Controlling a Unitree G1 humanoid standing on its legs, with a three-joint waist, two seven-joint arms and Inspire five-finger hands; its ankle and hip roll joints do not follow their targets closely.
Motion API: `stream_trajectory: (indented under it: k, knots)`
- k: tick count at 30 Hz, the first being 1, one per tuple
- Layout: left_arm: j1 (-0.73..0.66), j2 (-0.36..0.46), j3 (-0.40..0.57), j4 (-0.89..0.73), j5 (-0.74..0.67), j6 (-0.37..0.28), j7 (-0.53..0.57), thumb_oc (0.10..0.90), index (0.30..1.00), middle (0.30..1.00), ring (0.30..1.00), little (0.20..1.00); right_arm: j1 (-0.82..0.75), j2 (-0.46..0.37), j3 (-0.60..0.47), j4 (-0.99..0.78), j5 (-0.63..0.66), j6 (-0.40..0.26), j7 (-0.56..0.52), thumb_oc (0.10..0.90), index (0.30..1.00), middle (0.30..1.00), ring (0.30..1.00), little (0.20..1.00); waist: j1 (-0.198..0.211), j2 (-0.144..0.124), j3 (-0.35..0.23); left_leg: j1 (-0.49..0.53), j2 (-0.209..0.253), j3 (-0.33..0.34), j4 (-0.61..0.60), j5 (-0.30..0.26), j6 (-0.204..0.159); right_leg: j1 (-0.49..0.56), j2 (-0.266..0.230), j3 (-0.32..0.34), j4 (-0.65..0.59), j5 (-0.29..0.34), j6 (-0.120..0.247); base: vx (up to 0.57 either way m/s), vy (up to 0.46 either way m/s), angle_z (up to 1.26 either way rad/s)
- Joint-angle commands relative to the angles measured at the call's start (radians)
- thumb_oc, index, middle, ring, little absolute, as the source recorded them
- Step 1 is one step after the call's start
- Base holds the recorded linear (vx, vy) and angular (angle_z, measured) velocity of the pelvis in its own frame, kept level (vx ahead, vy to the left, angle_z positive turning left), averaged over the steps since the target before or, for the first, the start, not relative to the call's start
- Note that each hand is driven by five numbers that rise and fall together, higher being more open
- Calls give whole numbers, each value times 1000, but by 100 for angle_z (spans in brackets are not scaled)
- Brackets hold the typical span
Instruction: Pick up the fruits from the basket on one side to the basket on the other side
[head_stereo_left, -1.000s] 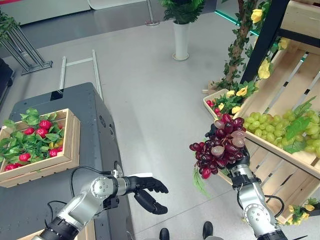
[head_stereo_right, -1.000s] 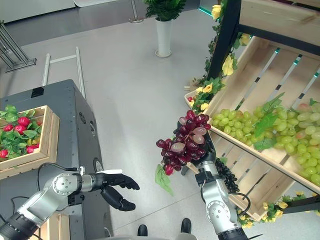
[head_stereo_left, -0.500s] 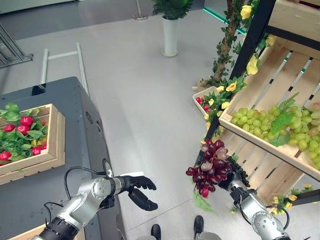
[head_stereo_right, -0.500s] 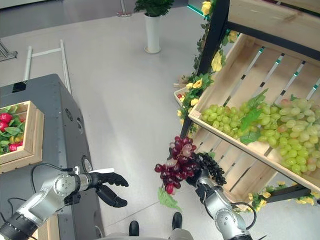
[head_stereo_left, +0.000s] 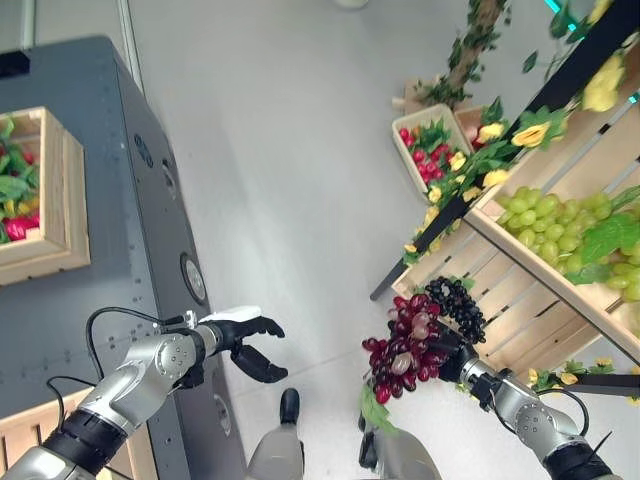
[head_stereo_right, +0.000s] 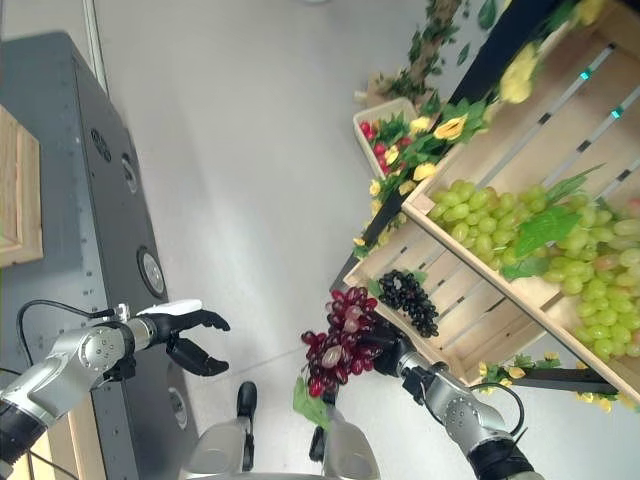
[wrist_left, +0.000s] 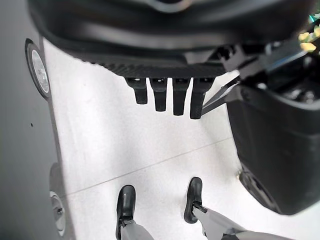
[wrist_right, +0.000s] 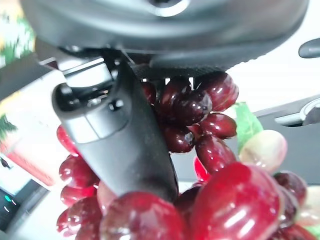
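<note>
My right hand (head_stereo_left: 452, 356) is shut on a bunch of dark red grapes (head_stereo_left: 400, 346) with a green leaf hanging below it, held over the floor beside the lower wooden shelf crate (head_stereo_left: 505, 310). In the right wrist view the red grapes (wrist_right: 200, 125) press against the thumb (wrist_right: 120, 145). A bunch of black grapes (head_stereo_left: 456, 305) lies in that lower crate. Green grapes (head_stereo_left: 560, 225) fill the upper crate. My left hand (head_stereo_left: 248, 345) hangs open over the floor beside the grey cart (head_stereo_left: 110, 230), its fingers (wrist_left: 167, 97) curved. A wooden box of red fruit and leaves (head_stereo_left: 30, 195) sits on the cart.
A small crate of red fruit and green leaves (head_stereo_left: 432, 150) stands on the floor by the shelf's black post (head_stereo_left: 440, 235). Yellow flowers and vines trail along the shelf. The grey floor (head_stereo_left: 300, 130) lies between cart and shelf.
The camera has tilted down and the whole picture has shifted. My right hand has lowered with the red grapes, from shelf height to beside the lower crate. The left hand stays open.
</note>
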Motion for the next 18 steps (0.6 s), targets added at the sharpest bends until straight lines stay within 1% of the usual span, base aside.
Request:
stream_trajectory:
  k: [1, 2, 4, 5, 7, 9, 10, 11, 12, 14, 15, 16, 18]
  knots:
    - [-136, -11, -25, 23, -27, -83, 70, 800, 900, 900, 900, 900, -159, -1, -150, -25, 221, -201, 14, 400, 300, 300, 300, 300, 19, 61, -3, -112, -4, -60, 103, -42, 0, 25, -30, -35, 129, -98, 97, -49, -22, 6]
    - [-142, -12, -28, 23, -32, -81, 69, 800, 900, 900, 900, 900, -167, 0, -157, -15, 227, -204, 13, 400, 300, 300, 300, 300, 20, 62, 2, -118, -5, -62, 109, -43, -1, 21, -30, -35, 133, -100, 96, -78, -41, 6]
    - [-191, -9, -45, 19, -59, -68, 60, 800, 900, 900, 900, 900, -232, -4, -203, 51, 266, -250, -27, 400, 300, 300, 300, 300, 22, 76, 35, -152, -4, -73, 140, -47, -8, 5, -26, -38, 148, -107, 86, -95, -49, 5]
    - [-200, -9, -48, 20, -63, -66, 57, 800, 900, 900, 900, 900, -241, -5, -208, 61, 274, -255, -30, 400, 300, 300, 300, 300, 22, 78, 39, -157, -4, -75, 141, -47, -9, 3, -25, -39, 149, -108, 85, -88, -47, 7]
    - [-250, -2, -65, 25, -90, -59, 56, 800, 900, 900, 900, 900, -302, -13, -233, 104, 325, -303, -68, 400, 300, 300, 300, 300, 23, 86, 60, -177, -6, -78, 149, -46, -15, -6, -20, -43, 152, -113, 77, -93, -45, 10]
    - [-284, -4, -79, 33, -106, -57, 53, 800, 900, 900, 900, 900, -343, -22, -253, 144, 362, -328, -81, 400, 300, 300, 300, 300, 25, 94, 72, -187, -6, -78, 150, -43, -18, -12, -20, -47, 154, -114, 72, -77, -18, 9]
    - [-286, -5, -80, 34, -106, -57, 53, 800, 900, 900, 900, 900, -345, -22, -253, 146, 363, -329, -80, 400, 300, 300, 300, 300, 25, 94, 74, -188, -6, -78, 150, -43, -18, -13, -19, -47, 154, -114, 72, -61, -8, 4]
    - [-300, -4, -86, 36, -110, -56, 52, 800, 900, 900, 900, 900, -364, -26, -264, 160, 386, -354, -90, 400, 300, 300, 300, 300, 25, 99, 78, -191, -6, -77, 148, -41, -20, -15, -20, -49, 154, -115, 71, -41, -4, -2]
    - [-310, -3, -90, 39, -117, -57, 52, 800, 900, 900, 900, 900, -375, -30, -277, 168, 399, -364, -95, 400, 300, 300, 300, 300, 24, 102, 81, -192, -7, -77, 144, -40, -22, -16, -20, -49, 152, -115, 70, -62, -1, -3]
    - [-327, 0, -92, 42, -134, -63, 56, 800, 900, 900, 900, 900, -398, -42, -318, 180, 451, -424, -131, 400, 300, 300, 300, 300, 22, 112, 88, -193, -9, -70, 138, -39, -22, -20, -21, -51, 152, -118, 69, -66, 11, -1]
    - [-338, 1, -99, 47, -139, -63, 61, 800, 900, 900, 900, 900, -414, -39, -349, 181, 473, -475, -147, 400, 300, 300, 300, 300, 17, 120, 92, -197, -12, -65, 138, -41, -21, -28, -21, -52, 158, -121, 69, -61, 19, 0]
    - [-342, 1, -101, 50, -140, -64, 61, 800, 900, 900, 900, 900, -416, -39, -352, 180, 476, -482, -152, 400, 300, 300, 300, 300, 17, 121, 93, -199, -12, -65, 139, -41, -21, -30, -22, -52, 160, -121, 69, -65, 28, -1]
    - [-354, -2, -106, 56, -150, -66, 69, 800, 900, 900, 900, 900, -431, -37, -383, 181, 476, -529, -188, 400, 300, 300, 300, 300, 12, 130, 96, -203, -16, -58, 140, -41, -20, -41, -23, -50, 168, -122, 71, -47, 31, -1]
